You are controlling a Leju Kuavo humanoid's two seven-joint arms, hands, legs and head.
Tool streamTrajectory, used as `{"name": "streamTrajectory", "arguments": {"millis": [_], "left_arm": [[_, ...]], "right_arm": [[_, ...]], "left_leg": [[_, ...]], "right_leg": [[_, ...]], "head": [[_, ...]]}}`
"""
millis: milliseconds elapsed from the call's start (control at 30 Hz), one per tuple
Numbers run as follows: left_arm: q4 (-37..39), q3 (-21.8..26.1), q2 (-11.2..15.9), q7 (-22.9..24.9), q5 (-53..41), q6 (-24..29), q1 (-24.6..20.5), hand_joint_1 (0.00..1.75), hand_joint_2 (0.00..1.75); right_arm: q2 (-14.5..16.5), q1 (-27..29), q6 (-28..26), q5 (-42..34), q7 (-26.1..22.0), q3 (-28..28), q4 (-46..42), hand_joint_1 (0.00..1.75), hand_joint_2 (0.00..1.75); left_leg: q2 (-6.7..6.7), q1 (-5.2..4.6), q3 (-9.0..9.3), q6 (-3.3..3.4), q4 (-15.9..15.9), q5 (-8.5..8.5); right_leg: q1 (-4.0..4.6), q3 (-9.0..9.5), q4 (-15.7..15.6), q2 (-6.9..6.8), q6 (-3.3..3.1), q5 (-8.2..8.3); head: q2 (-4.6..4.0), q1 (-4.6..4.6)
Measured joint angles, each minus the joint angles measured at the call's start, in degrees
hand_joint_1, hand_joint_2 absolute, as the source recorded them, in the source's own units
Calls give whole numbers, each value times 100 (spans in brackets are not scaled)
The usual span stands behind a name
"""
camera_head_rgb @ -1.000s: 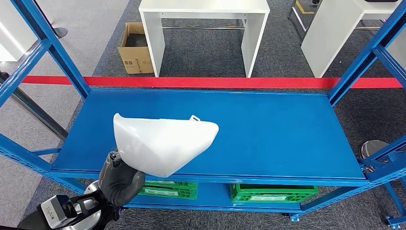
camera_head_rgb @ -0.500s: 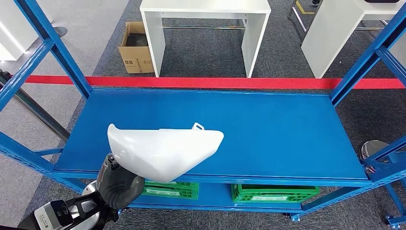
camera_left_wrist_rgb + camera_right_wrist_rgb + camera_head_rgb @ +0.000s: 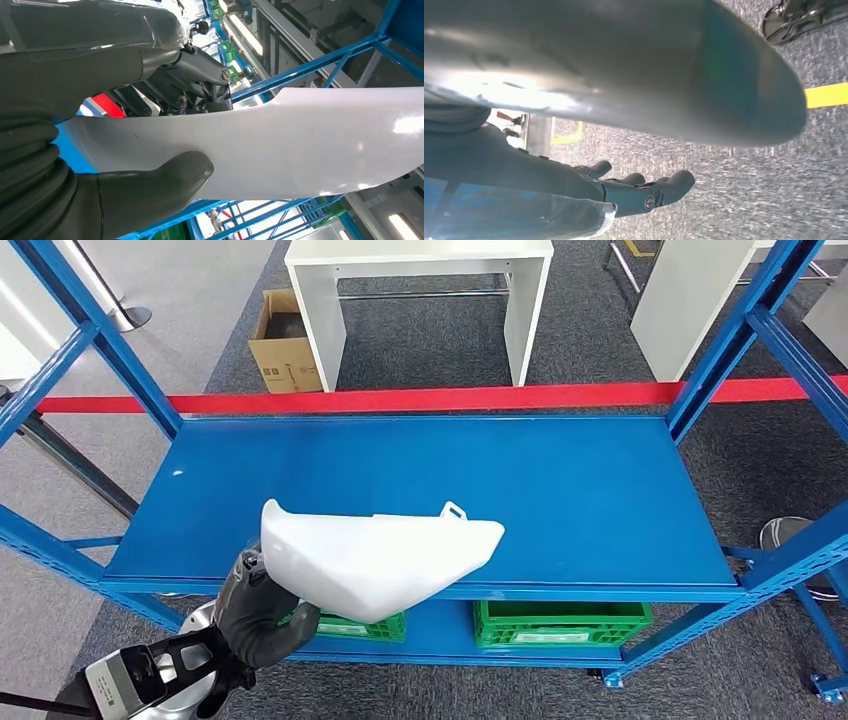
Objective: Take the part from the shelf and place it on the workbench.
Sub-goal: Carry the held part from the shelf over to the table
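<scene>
Left hand [image 3: 258, 612] grips the white part [image 3: 378, 552] at its near-left end; left wrist view shows the thumb [image 3: 150, 192] pressed on one face of the part [image 3: 280, 145] and darker fingers [image 3: 200, 75] on the other. Part is lifted off the blue shelf [image 3: 560, 490], hanging over its front edge, long axis roughly along the shelf, small tab at the far edge. Green crates [image 3: 560, 623] sit on the lower shelf level below. Right hand [image 3: 639, 192] hangs over grey carpet, holding nothing, fingers loosely extended and apart. Beyond the shelf: red barrier belt [image 3: 420, 398], white table [image 3: 420, 290], cardboard box [image 3: 280, 340] beside its left leg.
</scene>
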Motion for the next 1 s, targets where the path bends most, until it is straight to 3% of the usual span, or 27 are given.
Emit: {"name": "streamTrajectory", "arguments": {"millis": [33, 133, 200, 267, 300, 367, 433, 467, 500, 533, 600, 667, 700, 767, 833, 867, 933, 967, 1000], "left_arm": [[19, -1, -8, 1, 3, 2, -26, 175, 175], [44, 2, -27, -3, 14, 11, -130, 175, 175], [47, 12, -30, -3, 34, 17, -192, 175, 175], [51, 24, -33, 10, 55, 25, -227, 175, 175], [54, 27, -37, 24, 65, 27, -243, 175, 175], [77, 26, -44, 45, 105, 29, -261, 175, 175], [131, 22, -45, 48, 148, 30, -264, 175, 175], [168, 16, -45, 40, 161, 31, -265, 175, 175], [209, 8, -44, 31, 178, 26, -270, 175, 175], [250, -5, -43, 22, 204, 14, -285, 175, 175], [313, -36, -34, 19, 273, -27, -356, 175, 175], [339, -54, -22, 43, 331, -59, -451, 175, 175], [343, -61, -14, 57, 346, -65, -489, 175, 175], [349, -78, 15, 84, 357, -72, -544, 175, 175], [355, -95, 72, 102, 364, -62, -586, 175, 175], [361, -99, 106, 105, 372, -47, -605, 175, 175], [385, -110, 166, 97, 402, -1, -620, 175, 175], [404, -117, 191, 84, 417, 26, -611, 175, 175], [423, -125, 210, 65, 427, 47, -590, 175, 175]], "right_arm": [[-7, 0, -1, -1, -5, -13, -1, 0, 0], [-25, 1, 0, 15, -32, -53, -4, 0, 0], [-51, 1, -1, 39, -36, -69, -7, 0, 0], [-94, 0, -6, 68, -20, -74, -11, 0, 0], [-115, 0, -8, 76, -11, -75, -13, 0, 0], [-161, 3, -11, 72, -5, -79, -20, 0, 0], [-179, 5, -11, 59, -8, -85, -23, 0, 0], [-178, 5, -11, 55, -16, -88, -24, 0, 0], [-167, 6, -12, 47, -30, -91, -24, 0, 0], [-152, 6, -13, 36, -46, -97, -24, 0, 0], [-114, -11, -15, 11, -78, -113, -24, 0, 0], [-63, -40, -16, -5, -111, -124, -23, 0, 0], [-33, -52, -21, -11, -130, -127, -23, 0, 0], [22, -62, -34, -18, -168, -130, -21, 0, 0], [58, -82, -41, -18, -207, -132, -21, 0, 0], [72, -92, -40, -11, -226, -132, -21, 0, 0], [84, -102, -36, 12, -255, -132, -22, 0, 0], [90, -100, -34, 25, -263, -132, -22, 0, 0], [92, -98, -34, 30, -266, -132, -22, 0, 0]], "left_leg": [[-1, -9, 191, 34, -243, 129], [12, -78, 976, 191, -1435, 458], [27, -130, 1118, 234, -1726, 490], [40, -137, 1067, 261, -1777, 590], [49, -125, 1033, 289, -1817, 657], [69, -92, 923, 340, -1883, 811], [77, -91, 781, 358, -1884, 927], [85, -91, 713, 355, -1879, 983], [92, -90, 647, 346, -1871, 1035], [97, -86, 585, 332, -1858, 1082], [98, -83, 460, 287, -1796, 1154], [97, -90, 373, 225, -1719, 1205], [97, -94, 349, 193, -1696, 1234], [88, -88, 319, 130, -1686, 1293], [64, -74, 223, 62, -1540, 1096], [53, -63, 134, 27, -1312, 850], [47, -46, -76, -25, -580, 289], [47, -40, -141, -37, -239, 141], [47, -36, -130, -39, -52, 130]], "right_leg": [[18, -38, 0, 2, -1, 36], [51, -108, -6, 7, 31, 141], [37, -129, -24, 1, 99, 216], [17, -150, -41, -3, 176, 272], [18, -191, 13, -4, 201, 205], [23, -360, 430, -2, 241, -213], [27, -577, 1161, -4, 287, -710], [25, -618, 1445, -5, 306, -805], [20, -566, 1551, -6, 318, -771], [13, -405, 1437, -8, 325, -644], [-7, 189, 632, -12, 331, -395], [-1, 624, -54, 7, 284, -367], [10, 679, -173, 18, 245, -401], [18, 615, -173, 20, 140, -357], [3, 504, -172, -1, 27, -258], [-8, 424, -174, -13, -17, -192], [-6, 265, -168, -22, -45, -59], [-5, 179, -163, -25, -42, 9], [-4, 99, -158, -26, -36, 72]], "head": [[1, -1], [1, 4], [1, -4], [1, -16], [1, -9], [1, 15], [0, 33], [0, 33], [-1, 33], [0, 34], [1, 36], [1, 30], [1, 26], [1, 25], [1, 13], [0, 6], [0, -10], [0, -13], [0, -13]]}}
